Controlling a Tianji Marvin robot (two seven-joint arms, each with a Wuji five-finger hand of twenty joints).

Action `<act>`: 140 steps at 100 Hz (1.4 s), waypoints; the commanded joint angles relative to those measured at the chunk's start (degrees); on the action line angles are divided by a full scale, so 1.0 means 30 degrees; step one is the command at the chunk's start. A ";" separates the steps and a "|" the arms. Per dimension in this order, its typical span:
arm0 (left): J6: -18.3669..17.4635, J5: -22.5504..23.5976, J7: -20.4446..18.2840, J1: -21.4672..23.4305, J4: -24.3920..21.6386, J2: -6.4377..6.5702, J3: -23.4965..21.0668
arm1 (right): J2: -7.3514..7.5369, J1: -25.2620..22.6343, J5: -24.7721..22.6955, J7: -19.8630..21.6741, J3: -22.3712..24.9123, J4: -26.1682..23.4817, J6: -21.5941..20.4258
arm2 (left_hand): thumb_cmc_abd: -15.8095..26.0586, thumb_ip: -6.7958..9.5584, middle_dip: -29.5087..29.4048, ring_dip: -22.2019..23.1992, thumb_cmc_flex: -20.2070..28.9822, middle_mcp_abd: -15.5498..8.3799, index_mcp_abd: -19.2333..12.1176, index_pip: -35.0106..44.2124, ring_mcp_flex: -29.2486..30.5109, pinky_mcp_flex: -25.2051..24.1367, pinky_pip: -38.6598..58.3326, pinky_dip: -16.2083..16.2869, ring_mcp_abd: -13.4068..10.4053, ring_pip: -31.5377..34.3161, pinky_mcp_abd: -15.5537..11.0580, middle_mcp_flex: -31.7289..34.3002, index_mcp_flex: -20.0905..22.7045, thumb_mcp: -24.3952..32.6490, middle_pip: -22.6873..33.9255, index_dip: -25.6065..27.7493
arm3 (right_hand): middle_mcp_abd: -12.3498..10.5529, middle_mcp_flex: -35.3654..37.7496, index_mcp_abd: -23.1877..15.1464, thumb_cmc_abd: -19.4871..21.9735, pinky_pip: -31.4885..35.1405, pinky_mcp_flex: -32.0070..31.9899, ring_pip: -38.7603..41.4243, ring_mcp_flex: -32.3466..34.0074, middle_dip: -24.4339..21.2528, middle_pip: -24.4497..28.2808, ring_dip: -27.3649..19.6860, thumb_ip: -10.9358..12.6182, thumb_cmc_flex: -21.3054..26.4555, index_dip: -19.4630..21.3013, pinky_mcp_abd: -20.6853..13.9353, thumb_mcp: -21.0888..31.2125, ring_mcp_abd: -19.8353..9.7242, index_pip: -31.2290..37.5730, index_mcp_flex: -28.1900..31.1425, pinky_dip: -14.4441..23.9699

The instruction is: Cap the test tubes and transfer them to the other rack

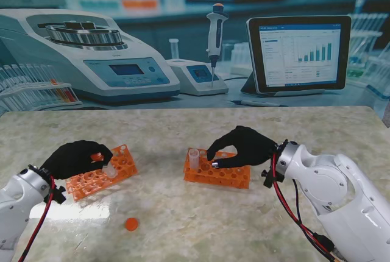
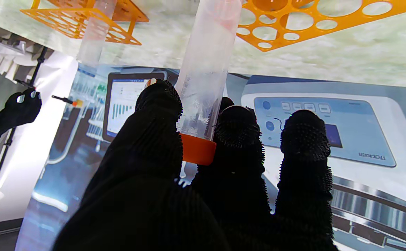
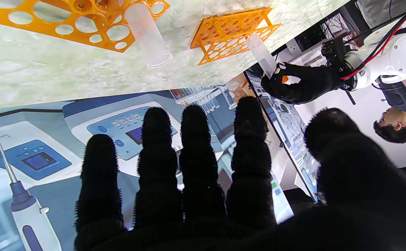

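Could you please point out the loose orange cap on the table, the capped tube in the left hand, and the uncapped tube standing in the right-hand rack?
loose orange cap (image 1: 131, 224): stand view, middle of its disc.
capped tube (image 2: 206, 73): left wrist view, mid clear wall.
uncapped tube (image 1: 194, 159): stand view, upper wall.

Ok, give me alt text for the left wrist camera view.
The black-gloved left hand grips a clear test tube by its orange-capped end, its other end pointing toward an orange rack on the marble table. A second rack holds an uncapped tube.
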 commanded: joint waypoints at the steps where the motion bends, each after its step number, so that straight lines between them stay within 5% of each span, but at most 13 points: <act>1: 0.0154 0.0184 -0.0019 0.0037 0.0224 -0.0019 -0.0063 | 0.0003 -0.0186 -0.0043 0.0069 -0.0011 -0.0004 -0.0031 | 0.4261 0.1502 0.1452 0.0317 0.3845 -0.2677 0.0774 0.8667 -0.0922 -0.0131 0.0081 0.0887 -0.0582 0.0596 0.0557 0.1801 0.3525 0.7792 0.4181 0.3366 | -0.0698 -0.0415 -0.0090 0.0488 -0.0201 -0.0306 -0.0144 -0.0451 0.0057 -0.0233 -0.0203 0.0368 -0.0507 -0.0010 0.0445 -0.0312 -0.0199 -0.0014 -0.0270 -0.0336; 140: 0.0312 0.1374 0.1614 -0.0594 0.2630 -0.0114 -0.1167 | -0.0020 -0.0027 -0.0071 -0.0080 -0.0394 0.0505 -0.0103 | 0.4225 0.1455 0.1656 0.0388 0.3845 -0.2600 0.0816 0.8653 -0.0986 -0.0272 0.0164 0.1012 -0.0458 0.0649 0.0614 0.1764 0.3581 0.7857 0.4155 0.3309 | -0.0734 -0.0371 -0.0113 0.0508 -0.0245 -0.0350 -0.0145 -0.0467 0.0082 -0.0215 -0.0227 0.0378 -0.0481 0.0084 0.0454 -0.0312 -0.0219 0.0058 -0.0145 -0.0310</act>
